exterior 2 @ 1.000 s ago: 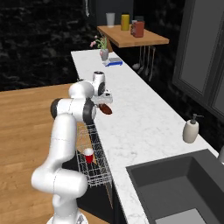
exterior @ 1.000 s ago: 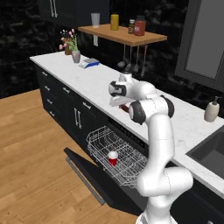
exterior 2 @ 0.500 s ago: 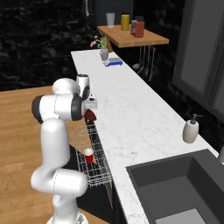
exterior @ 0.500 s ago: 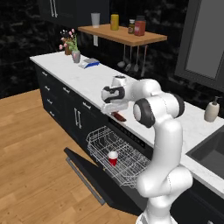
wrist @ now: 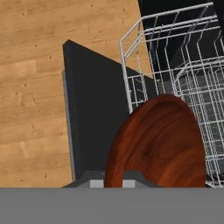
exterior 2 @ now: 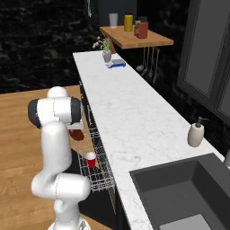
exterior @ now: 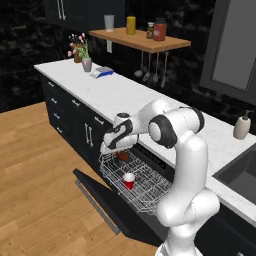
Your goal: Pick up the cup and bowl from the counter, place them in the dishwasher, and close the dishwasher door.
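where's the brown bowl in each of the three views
Left base view: the bowl sits left of centre, under the hand, above the wire rack.
Right base view: the bowl is left of centre, beside the rack.
Hand view: the bowl fills the lower middle.
Shared landmark: the white wire rack.

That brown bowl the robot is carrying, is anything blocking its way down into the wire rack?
Nothing visible does. The gripper holds the bowl just above the wire rack, whose near end is bare. The cup stands farther along in the rack, apart from the bowl. The dishwasher door lies open below.
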Motion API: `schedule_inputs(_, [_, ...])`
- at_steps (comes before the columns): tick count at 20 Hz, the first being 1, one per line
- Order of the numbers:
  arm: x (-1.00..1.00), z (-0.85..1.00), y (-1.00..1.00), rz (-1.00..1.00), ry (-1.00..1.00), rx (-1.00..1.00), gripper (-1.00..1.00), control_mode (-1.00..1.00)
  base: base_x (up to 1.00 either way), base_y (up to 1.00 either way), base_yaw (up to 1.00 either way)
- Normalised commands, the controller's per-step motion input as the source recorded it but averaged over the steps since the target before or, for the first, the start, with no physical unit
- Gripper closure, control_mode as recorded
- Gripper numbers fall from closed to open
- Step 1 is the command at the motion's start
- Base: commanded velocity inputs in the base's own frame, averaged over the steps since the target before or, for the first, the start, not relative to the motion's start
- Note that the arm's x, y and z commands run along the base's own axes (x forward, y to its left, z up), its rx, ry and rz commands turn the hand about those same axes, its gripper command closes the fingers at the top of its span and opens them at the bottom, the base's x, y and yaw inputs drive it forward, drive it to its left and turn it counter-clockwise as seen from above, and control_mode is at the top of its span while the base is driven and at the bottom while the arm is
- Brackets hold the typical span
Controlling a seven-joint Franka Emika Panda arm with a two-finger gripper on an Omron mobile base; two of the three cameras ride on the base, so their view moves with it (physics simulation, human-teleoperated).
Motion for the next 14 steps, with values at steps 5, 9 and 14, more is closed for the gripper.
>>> schedule_inputs(5, [0.47, -0.93, 0.42, -0.05, 0.0, -0.05, 1.0, -1.0, 0.0, 0.0, 0.0])
schedule_inputs(9, [0.69, -0.62, 0.19, -0.04, 0.0, -0.06, 1.0, -1.0, 0.0, 0.0, 0.0])
schedule_inputs(14, [0.74, -0.29, -0.01, 0.0, 0.07, -0.02, 1.0, -1.0, 0.0, 0.0, 0.0])
